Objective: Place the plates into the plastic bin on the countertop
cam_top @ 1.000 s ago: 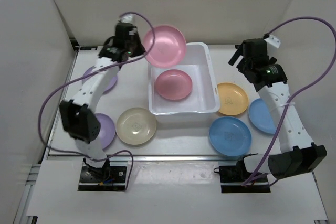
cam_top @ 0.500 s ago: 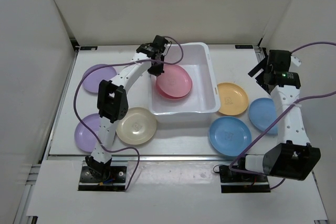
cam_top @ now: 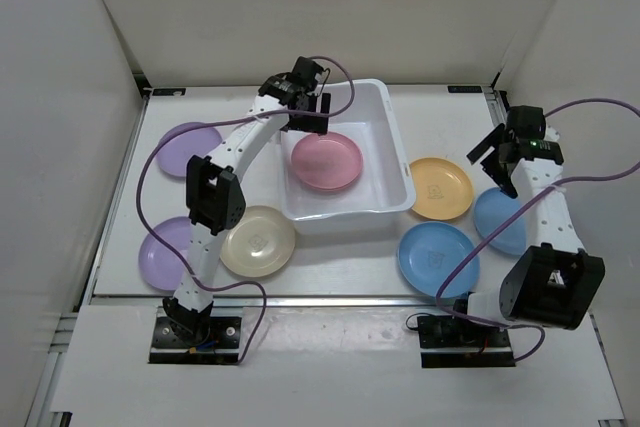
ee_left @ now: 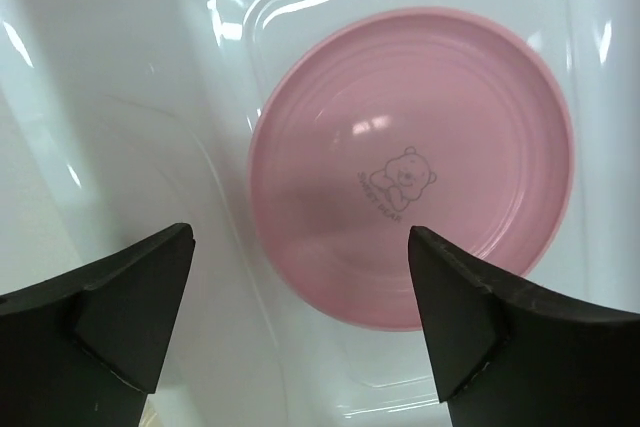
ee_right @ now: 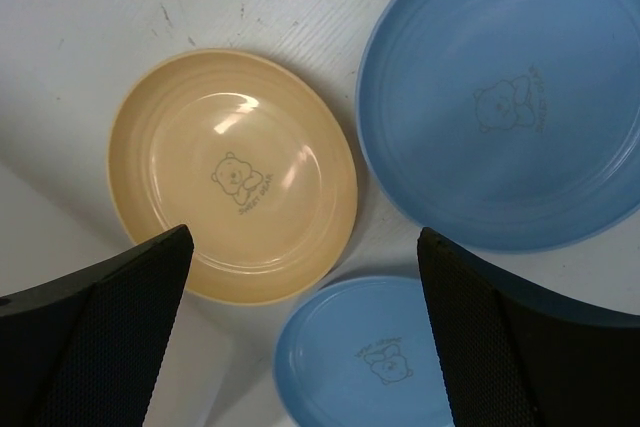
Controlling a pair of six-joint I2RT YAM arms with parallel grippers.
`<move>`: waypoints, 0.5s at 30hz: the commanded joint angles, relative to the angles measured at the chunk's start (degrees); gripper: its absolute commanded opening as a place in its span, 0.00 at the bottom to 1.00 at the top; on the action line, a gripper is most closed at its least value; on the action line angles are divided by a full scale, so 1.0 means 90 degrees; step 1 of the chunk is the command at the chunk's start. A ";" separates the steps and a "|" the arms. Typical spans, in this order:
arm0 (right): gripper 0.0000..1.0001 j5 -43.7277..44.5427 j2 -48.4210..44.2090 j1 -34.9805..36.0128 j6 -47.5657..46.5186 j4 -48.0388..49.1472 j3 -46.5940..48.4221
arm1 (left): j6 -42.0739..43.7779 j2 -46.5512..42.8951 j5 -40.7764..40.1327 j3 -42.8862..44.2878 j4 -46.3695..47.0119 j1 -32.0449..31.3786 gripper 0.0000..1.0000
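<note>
Left gripper (ee_left: 300, 247) spread above pink plate (ee_left: 410, 162) in bin (cam_top: 395, 125), right gripper (ee_right: 305, 242) spread over orange plate (ee_right: 232, 175)

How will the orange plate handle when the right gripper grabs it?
The orange plate probably lifts light and stiff: it looks like thin moulded plastic. Its glossy highlights suggest the rim may slip. Lying flat and shallow, it shouldn't roll.
</note>
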 commanded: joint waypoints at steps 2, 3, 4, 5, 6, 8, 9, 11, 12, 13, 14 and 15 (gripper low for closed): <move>0.96 -0.0097 0.0117 -0.0150 -0.0032 0.0132 -0.0315 | 0.0184 -0.0198 -0.0021 0.0657 0.0120 -0.0006 1.00; 0.96 -0.0165 0.0205 -0.0208 -0.0012 0.0170 -0.0384 | 0.0213 -0.0227 0.0028 0.0746 0.0149 -0.0007 1.00; 0.95 -0.0282 0.0264 -0.0257 -0.0002 0.0258 -0.0549 | 0.0262 -0.0324 0.0106 0.0834 0.0236 -0.0007 0.99; 0.93 -0.0602 0.0322 -0.0306 0.0017 0.0336 -0.0618 | 0.0272 -0.0393 0.0116 0.0941 0.0295 0.0003 1.00; 0.92 -0.0770 0.0468 -0.0365 -0.0012 0.0414 -0.0677 | 0.0301 -0.0500 0.0116 0.0971 0.0412 -0.0006 1.00; 0.88 -0.0995 0.0605 -0.0355 0.0027 0.0726 -0.0891 | 0.0292 -0.0869 0.0000 0.0903 0.0481 0.0003 0.99; 0.88 -0.1247 0.0761 -0.0346 -0.0002 0.0824 -0.0950 | 0.0272 -0.1027 -0.0088 0.0845 0.0510 -0.0006 1.00; 0.85 -0.1396 0.0957 -0.0346 -0.0012 0.1000 -0.0990 | 0.0214 -0.1571 -0.0535 0.0602 0.0510 -0.0007 1.00; 0.83 -0.1493 0.1045 -0.0336 -0.0061 0.1040 -0.0980 | 0.0098 -0.1807 -0.0731 0.0097 0.0549 0.0003 1.00; 0.82 -0.1494 0.1210 -0.0336 -0.0119 0.1059 -0.0961 | 0.0009 -0.2071 -0.0936 -0.0275 0.0598 0.0003 0.99; 0.81 -0.1484 0.1269 -0.0326 -0.0149 0.1050 -0.0932 | -0.0088 -0.2344 -0.1335 -0.0665 0.0782 -0.0006 0.99; 0.79 -0.1513 0.1338 -0.0326 -0.0178 0.1059 -0.0893 | -0.0283 -0.2917 -0.1464 -0.1568 0.0890 0.0032 0.99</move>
